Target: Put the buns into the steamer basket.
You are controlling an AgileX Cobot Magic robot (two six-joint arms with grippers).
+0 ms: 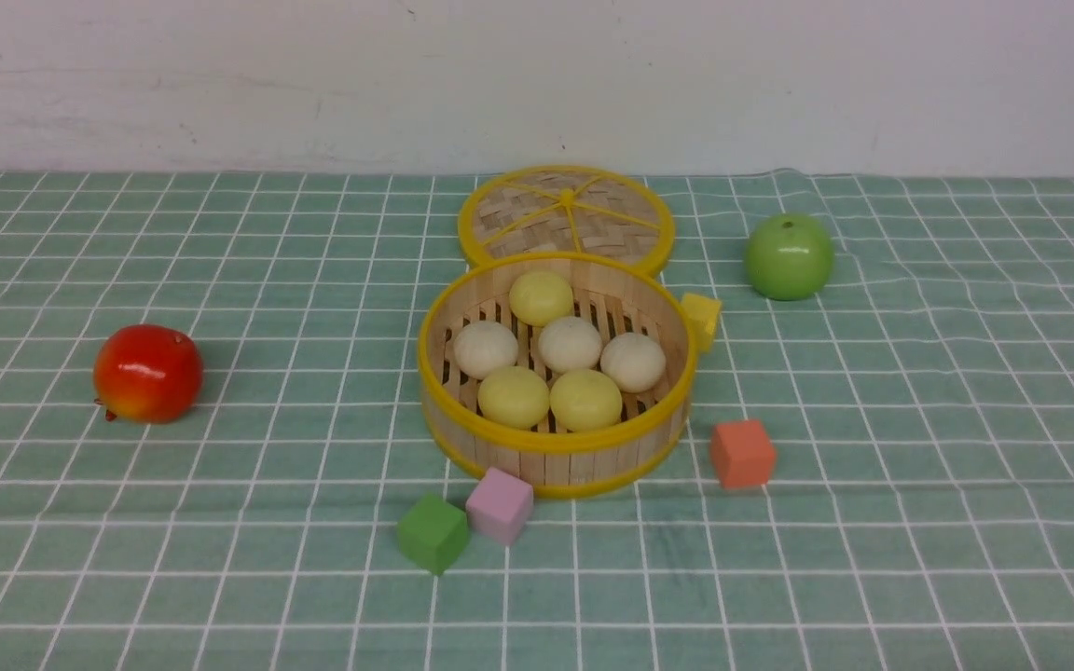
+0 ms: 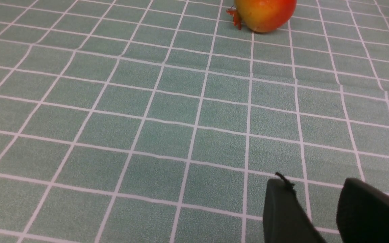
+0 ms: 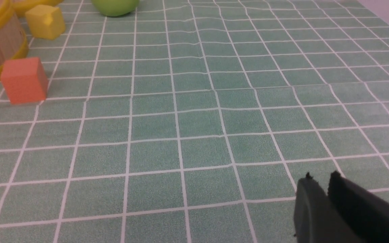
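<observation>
**Both pincers empty over bare cloth, six buns lying in the basket**

Left gripper (image 2: 311,192): fingers spread, a clear strip of checked cloth showing between them, nothing pinched. Right gripper (image 3: 321,180): fingers nearly together, only a thin slit between the tips, nothing pinched.

Front view: neither arm in sight. Steamer basket (image 1: 556,443) at the middle of the green checked tablecloth (image 1: 919,559), upright and uncovered. All six buns (image 1: 570,343) resting on its slatted floor: one pale yellow at the far side, three cream in a row across the middle, two pale yellow at the near side. Woven lid (image 1: 565,212) flat on the cloth just behind the basket, touching its far rim or nearly so. Yellow cube (image 1: 702,317) against the basket's right wall. Orange cube (image 1: 742,453) near the basket's right near side, slightly apart. Pink cube (image 1: 500,504) at the basket's near wall, green cube (image 1: 432,533) touching the pink one on its left. Red fruit (image 1: 146,373) well apart to the left. Green apple (image 1: 789,255) far right.

Left wrist view: mostly bare cloth ahead of the fingers, red fruit well beyond them.

Right wrist view: bare cloth ahead of the fingers; further off, a slice of the basket wall with the orange and yellow cubes beside it, then the green apple.
</observation>
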